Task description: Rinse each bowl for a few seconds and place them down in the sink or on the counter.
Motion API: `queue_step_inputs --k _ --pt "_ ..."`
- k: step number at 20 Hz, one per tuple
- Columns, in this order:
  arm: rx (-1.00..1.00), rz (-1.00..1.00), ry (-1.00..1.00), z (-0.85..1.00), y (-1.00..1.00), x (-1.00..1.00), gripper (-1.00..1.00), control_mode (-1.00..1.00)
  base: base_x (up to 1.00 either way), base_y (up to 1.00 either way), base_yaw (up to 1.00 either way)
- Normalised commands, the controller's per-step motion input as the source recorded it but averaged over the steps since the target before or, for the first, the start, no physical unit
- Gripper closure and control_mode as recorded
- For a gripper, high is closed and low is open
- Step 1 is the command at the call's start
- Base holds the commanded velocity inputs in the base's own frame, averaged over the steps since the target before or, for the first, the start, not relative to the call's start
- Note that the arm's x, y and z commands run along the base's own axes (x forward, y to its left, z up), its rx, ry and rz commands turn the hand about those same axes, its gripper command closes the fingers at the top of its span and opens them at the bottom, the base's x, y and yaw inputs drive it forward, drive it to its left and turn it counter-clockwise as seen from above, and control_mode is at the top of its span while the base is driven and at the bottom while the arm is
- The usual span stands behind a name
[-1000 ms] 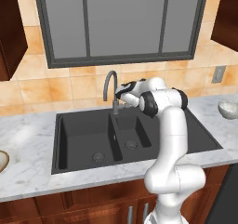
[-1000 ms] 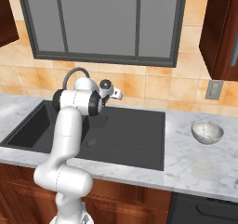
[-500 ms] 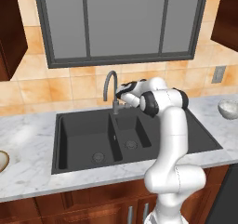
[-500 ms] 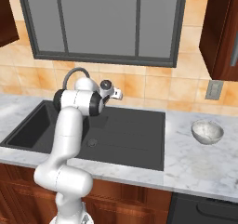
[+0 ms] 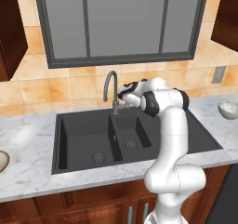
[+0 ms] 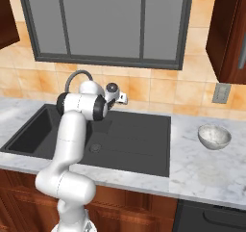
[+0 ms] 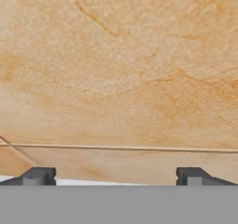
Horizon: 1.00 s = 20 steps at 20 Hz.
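gripper (image 7: 114,176) sits by the base of the tap (image 5: 110,86) at the back of the sink (image 5: 83,135), pointed at the tan wall tiles, its fingertips spread wide with nothing between them. speckled bowl (image 6: 214,136) rests upright on the counter (image 6: 211,166), well apart to the arm's right. tan-rimmed bowl (image 5: 2,161) lies far to the left, cut off by the picture edge. whether the fingers touch the tap handle is probably not decidable: the wrist hides it.
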Motion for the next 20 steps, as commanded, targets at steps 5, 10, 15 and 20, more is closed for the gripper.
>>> queue_step_inputs --k 5,10,15,20 --pt "-0.16 0.03 0.1 -1.0 -0.35 0.01 -1.0 -1.0 0.0 0.0 0.0" --pt "-0.15 0.01 0.08 -1.0 -0.44 -0.23 -1.0 -1.0 0.0 0.0 0.0" --pt "-0.01 0.01 0.12 -1.0 -0.97 -0.52 -1.0 -1.0 0.0 0.0 0.0" --pt "0.0 0.0 0.06 -1.0 -1.0 -0.57 -1.0 -1.0 0.0 0.0 0.0"
